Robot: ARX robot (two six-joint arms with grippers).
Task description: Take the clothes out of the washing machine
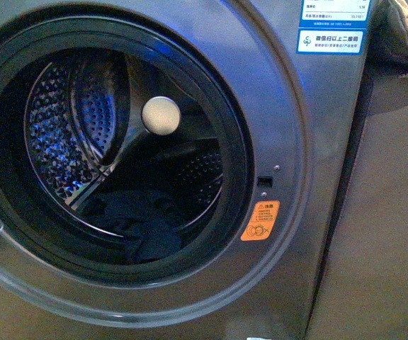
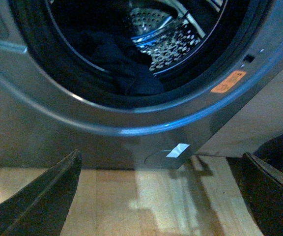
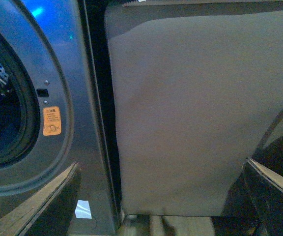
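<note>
Approaching the machine (image 2: 43, 128): both the left claw (image 2: 161, 156) and right claw (image 3: 161, 164) gape empty; clothes (image 2: 131, 78) lie ahead of the left, which I judge must reach in.

Left gripper (image 2: 161, 158) spread wide, empty, right gripper (image 3: 161, 166) likewise

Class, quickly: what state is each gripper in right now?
Left gripper: open, holding nothing.
Right gripper: open, holding nothing.

Navy clothes (image 1: 142, 225), grey washing machine (image 1: 289, 106), orange sticker (image 1: 260, 221).
</note>
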